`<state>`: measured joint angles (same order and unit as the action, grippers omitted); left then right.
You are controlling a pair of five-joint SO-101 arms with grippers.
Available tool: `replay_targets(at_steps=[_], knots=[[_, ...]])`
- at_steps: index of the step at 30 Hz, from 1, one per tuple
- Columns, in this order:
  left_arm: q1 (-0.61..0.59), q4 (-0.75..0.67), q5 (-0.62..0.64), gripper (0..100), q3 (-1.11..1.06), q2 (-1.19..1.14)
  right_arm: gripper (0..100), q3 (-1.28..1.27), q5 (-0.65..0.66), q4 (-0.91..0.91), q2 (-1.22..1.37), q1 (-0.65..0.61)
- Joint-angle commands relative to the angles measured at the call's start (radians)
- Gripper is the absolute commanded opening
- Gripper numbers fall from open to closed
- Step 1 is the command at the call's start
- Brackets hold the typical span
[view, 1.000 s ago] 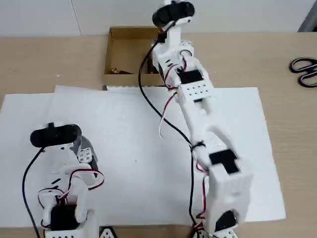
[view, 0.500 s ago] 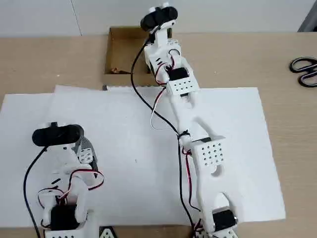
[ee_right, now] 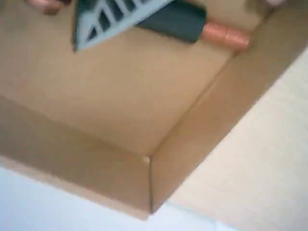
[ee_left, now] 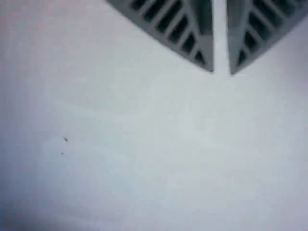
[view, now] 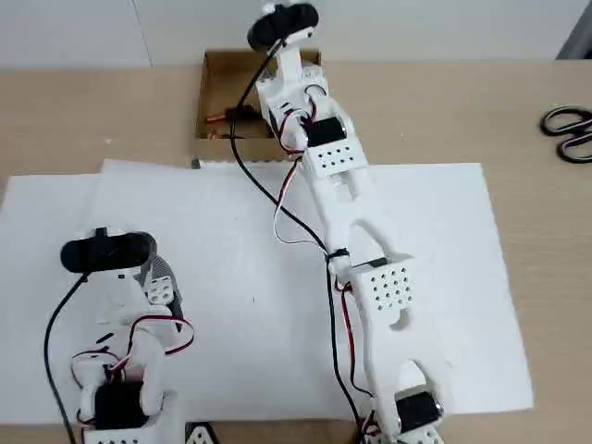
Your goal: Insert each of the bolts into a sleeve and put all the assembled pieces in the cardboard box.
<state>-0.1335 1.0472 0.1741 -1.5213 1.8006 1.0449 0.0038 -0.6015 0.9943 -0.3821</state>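
Note:
My right gripper [view: 244, 117] hangs inside the cardboard box [view: 204, 92] at the back of the table. It is open, having let go of an assembled piece, a black sleeve [ee_right: 180, 21] with a copper bolt end [ee_right: 226, 36] sticking out. The piece [view: 228, 117] lies on the box floor near a corner of the box [ee_right: 192, 144]. One ribbed finger [ee_right: 110, 17] lies across the sleeve. More copper pieces [view: 217, 134] rest against the box's front wall. My left gripper [view: 159, 277] sits low at the front left over the white paper [ee_left: 144, 159], its fingers [ee_left: 192, 43] together with nothing between them.
A large white paper sheet [view: 250, 277] covers the middle of the wooden table. Black scissors [view: 569, 132] lie at the far right edge. The right arm stretches diagonally across the paper from the front right to the box.
The right arm has swung left, carrying its gripper and the piece from the box's right side to over its inside, and has let go of the piece. The left arm has stayed put.

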Motion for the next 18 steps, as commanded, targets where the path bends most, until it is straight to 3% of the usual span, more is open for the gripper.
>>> replay_targets(at_steps=[1,5,10,15,18], knots=[[-0.005,0.003,-0.008,1,0.038,0.009,19.9,0.069,0.005,0.007,-0.033,0.012],[-0.006,0.003,-0.008,1,0.039,0.009,19.9,0.153,0.005,-0.01,-0.033,0.041],[-0.006,0.0,-0.008,1,0.042,0.009,19.2,0.25,0.005,-0.191,-0.033,0.05],[-0.006,-0.002,-0.009,1,0.044,0.009,0.0,0.4,-0.031,-0.417,-0.028,0.084],[-0.006,-0.002,-0.009,1,0.044,0.009,0.0,0.511,-0.101,-0.567,-0.028,0.116]])
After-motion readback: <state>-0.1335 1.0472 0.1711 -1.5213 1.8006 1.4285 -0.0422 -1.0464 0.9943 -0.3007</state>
